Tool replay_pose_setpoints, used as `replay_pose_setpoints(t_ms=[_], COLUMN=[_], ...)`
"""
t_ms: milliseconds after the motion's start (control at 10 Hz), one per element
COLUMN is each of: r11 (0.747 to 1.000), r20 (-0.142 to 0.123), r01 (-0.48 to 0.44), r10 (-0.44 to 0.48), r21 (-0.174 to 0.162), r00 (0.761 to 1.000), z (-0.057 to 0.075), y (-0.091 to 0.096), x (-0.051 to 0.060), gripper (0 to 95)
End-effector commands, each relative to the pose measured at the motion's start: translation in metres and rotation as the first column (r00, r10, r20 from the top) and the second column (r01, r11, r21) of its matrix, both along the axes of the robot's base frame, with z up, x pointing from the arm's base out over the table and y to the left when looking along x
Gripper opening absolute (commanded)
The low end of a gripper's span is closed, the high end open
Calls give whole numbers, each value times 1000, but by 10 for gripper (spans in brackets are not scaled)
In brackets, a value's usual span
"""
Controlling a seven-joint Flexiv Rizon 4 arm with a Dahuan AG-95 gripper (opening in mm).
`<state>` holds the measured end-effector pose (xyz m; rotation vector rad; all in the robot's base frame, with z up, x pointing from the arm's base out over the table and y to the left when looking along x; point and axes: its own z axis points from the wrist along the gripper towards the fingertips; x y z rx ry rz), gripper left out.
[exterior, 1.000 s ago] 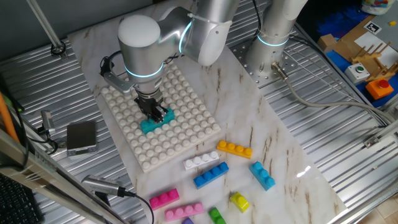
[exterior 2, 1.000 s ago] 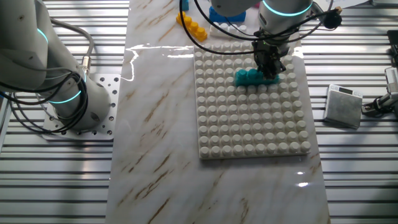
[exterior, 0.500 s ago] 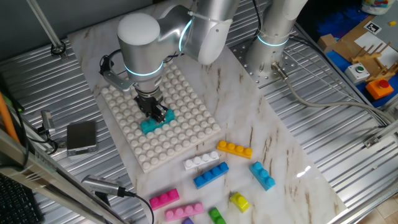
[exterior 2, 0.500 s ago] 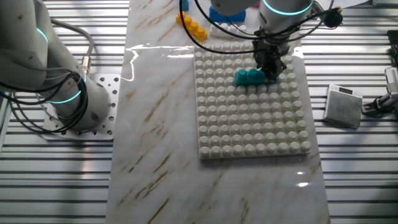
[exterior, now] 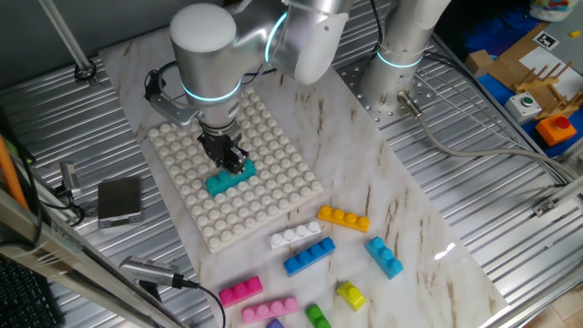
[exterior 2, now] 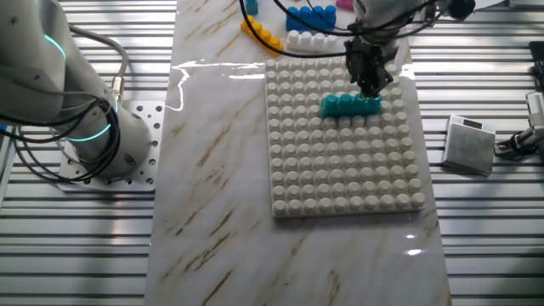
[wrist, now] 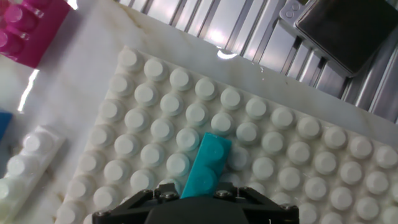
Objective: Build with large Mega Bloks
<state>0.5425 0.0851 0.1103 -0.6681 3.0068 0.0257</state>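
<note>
One studded white baseplate [exterior 2: 340, 183] (marble tabletop [exterior 2: 212, 170])

Marble-patterned tabletop [exterior: 401, 196] with white studded baseplate [exterior: 273, 187] and loose bricks [exterior: 308, 256].

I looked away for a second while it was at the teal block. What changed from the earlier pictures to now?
The gripper has let go of the teal block and risen off it, so the whole block shows. The block stayed seated on the white baseplate. The loose blocks on the table have not moved.

Bright, sharp; glare on marble.
</note>
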Motion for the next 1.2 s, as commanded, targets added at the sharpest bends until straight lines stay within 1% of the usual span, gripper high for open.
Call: replay_pose_setpoints(t_ms=[100, 200, 400, 700, 1200], r11=[999, 999, 999, 999, 999], r20=[-2, -5, 0, 0, 0], r01=[-5, -6, 3, 6, 12], r10=[5, 6, -3, -6, -12], r21=[36, 37, 46, 43, 39], r00=[1000, 1000, 1000, 1000, 1000], z=[3, 4, 3, 0, 0], y=[-3, -6, -6, -5, -5], x=[-3, -5, -8, -17, -17], gripper=[0, 0, 0, 0, 0])
